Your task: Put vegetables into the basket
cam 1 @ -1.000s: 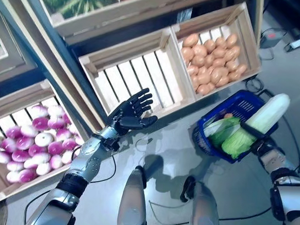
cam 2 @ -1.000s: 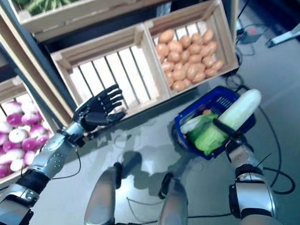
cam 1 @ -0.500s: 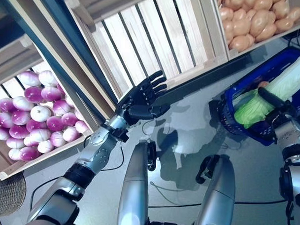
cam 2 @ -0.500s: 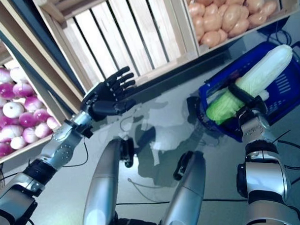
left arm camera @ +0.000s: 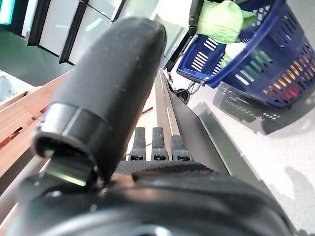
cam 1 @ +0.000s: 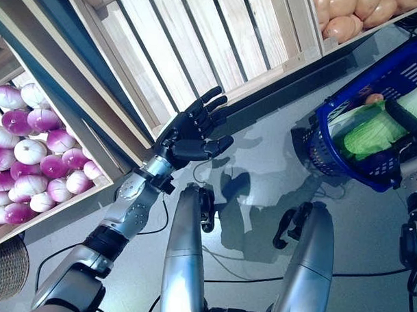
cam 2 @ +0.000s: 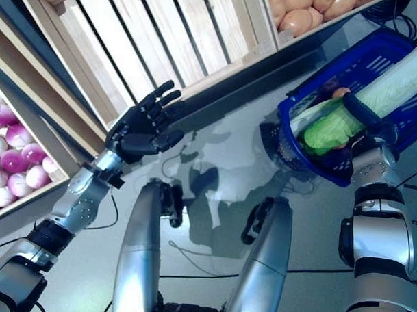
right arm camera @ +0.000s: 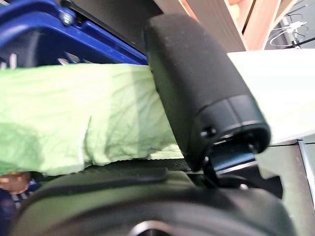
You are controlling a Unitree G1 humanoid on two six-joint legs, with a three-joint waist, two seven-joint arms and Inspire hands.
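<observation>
My right hand (cam 2: 363,137) is shut on a long pale-green napa cabbage (cam 2: 375,100) and holds it over the blue plastic basket (cam 2: 298,149) on the floor at the right. Its leafy end lies inside the basket, next to another green leafy vegetable (cam 1: 347,123) and a small orange one (cam 1: 374,99). In the right wrist view the thumb (right arm camera: 197,83) curls over the cabbage's green leaves (right arm camera: 74,118). My left hand (cam 1: 189,131) is open and empty, fingers straight, in front of an empty slatted wooden crate (cam 1: 199,39). The basket also shows in the left wrist view (left arm camera: 256,49).
The wooden stand runs across the back, with a crate of purple and white round vegetables (cam 1: 30,156) at the left and a crate of tan round ones (cam 1: 350,17) at the upper right. Grey floor (cam 1: 263,171) lies between the stand and the basket.
The camera has tilted down and moved closer. My right hand has lowered the cabbage further into the basket. My left hand stays open in front of the empty crate.
</observation>
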